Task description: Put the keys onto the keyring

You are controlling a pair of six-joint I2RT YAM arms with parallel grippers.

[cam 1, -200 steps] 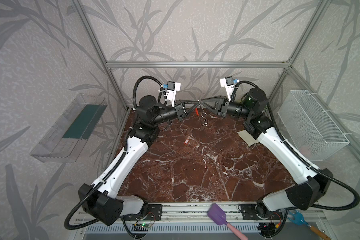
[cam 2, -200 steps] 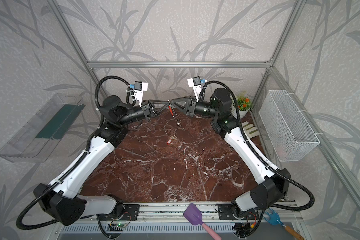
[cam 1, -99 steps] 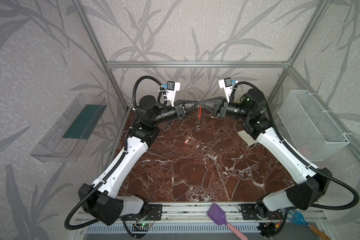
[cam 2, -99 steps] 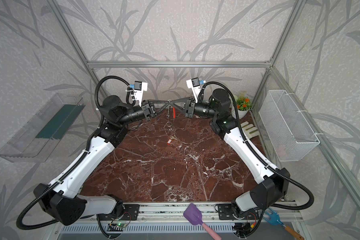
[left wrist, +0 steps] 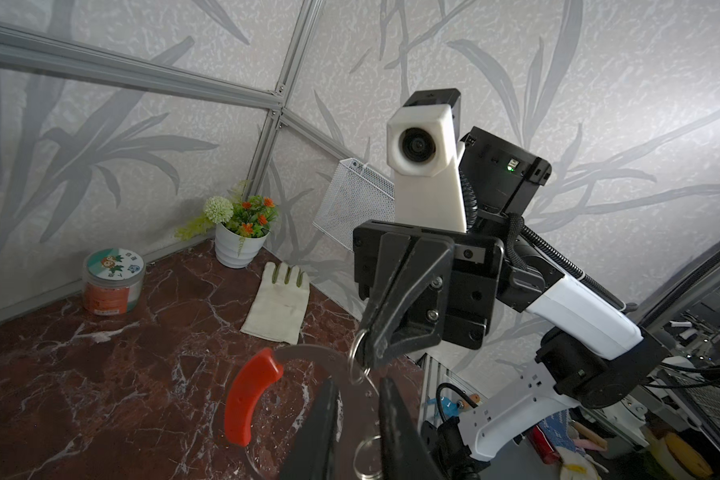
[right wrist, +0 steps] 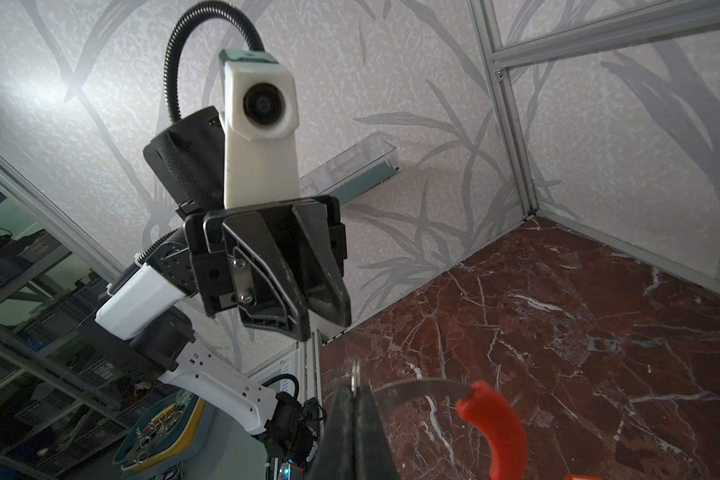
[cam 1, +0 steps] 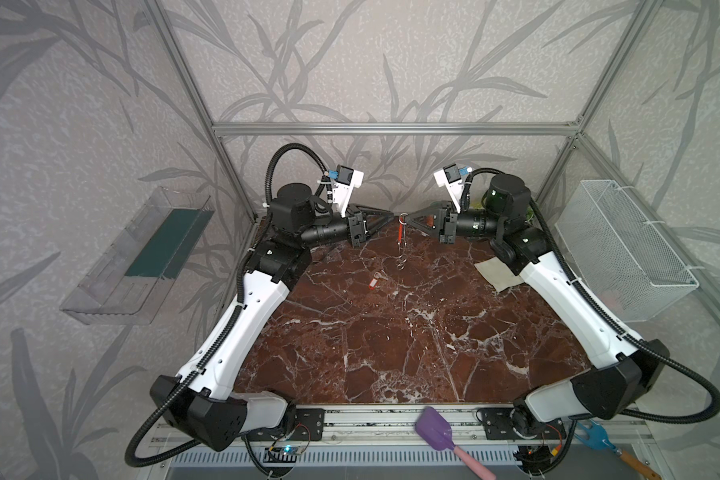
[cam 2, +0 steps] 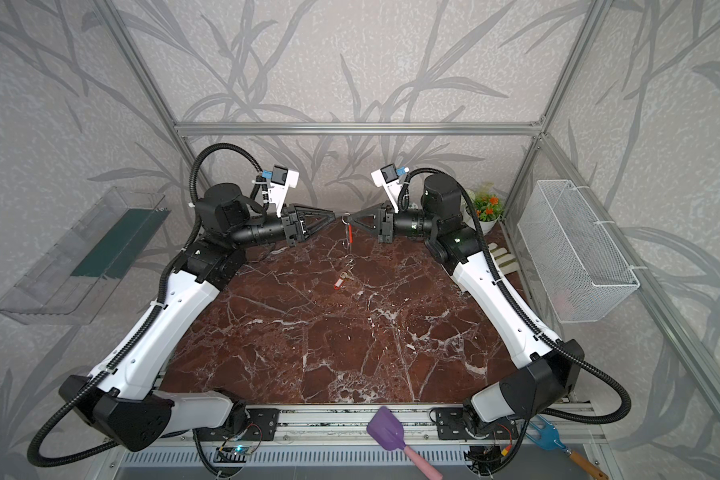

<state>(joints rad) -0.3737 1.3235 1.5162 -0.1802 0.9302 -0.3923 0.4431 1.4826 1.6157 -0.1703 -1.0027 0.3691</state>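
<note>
Above the table's (cam 1: 391,332) far edge, right pincer (cam 1: 409,216) clamps the keyring (cam 1: 400,232); left pincer (cam 1: 391,215) parted beside.

top views: 2, high, front, looking down on whole marble tabletop (cam 1: 391,332) | wrist views: 2, close, facing each other, both sharing the keyring (left wrist: 252,395)

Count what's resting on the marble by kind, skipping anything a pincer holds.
key tag: 1
glove: 1
potted plant: 1
lidded jar: 1
Total: 4
Left out: keyring, hanging from the right pincer.
</note>
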